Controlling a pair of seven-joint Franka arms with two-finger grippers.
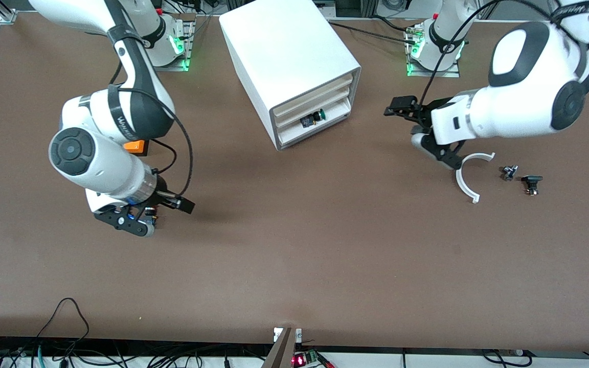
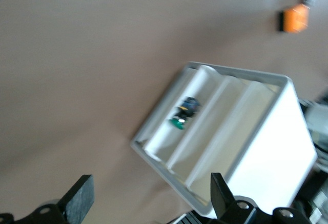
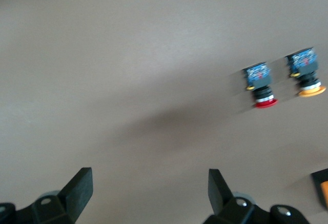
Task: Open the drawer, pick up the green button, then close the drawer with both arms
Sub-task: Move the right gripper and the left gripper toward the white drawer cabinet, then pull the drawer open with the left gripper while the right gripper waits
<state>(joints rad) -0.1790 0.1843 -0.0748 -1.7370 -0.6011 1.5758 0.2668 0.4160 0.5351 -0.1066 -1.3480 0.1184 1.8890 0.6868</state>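
Observation:
The white cabinet (image 1: 289, 56) stands at the middle of the table near the robots' bases. The green-capped button (image 1: 317, 116) lies on its side in one of the lower drawers (image 1: 336, 108) and shows through the cabinet's front. It also shows in the left wrist view (image 2: 183, 115), lying in the drawer (image 2: 164, 137). My left gripper (image 1: 406, 125) is open and empty above the table, beside the cabinet's front toward the left arm's end, and it faces the cabinet (image 2: 151, 193). My right gripper (image 1: 166, 217) is open and empty over bare table toward the right arm's end (image 3: 148, 188).
A white C-shaped piece (image 1: 466, 179) and two small black parts (image 1: 509, 172) (image 1: 531, 183) lie by the left arm. An orange block (image 1: 135, 146) lies under the right arm. The right wrist view shows a red-capped button (image 3: 262, 88) and a yellow-capped one (image 3: 307, 75).

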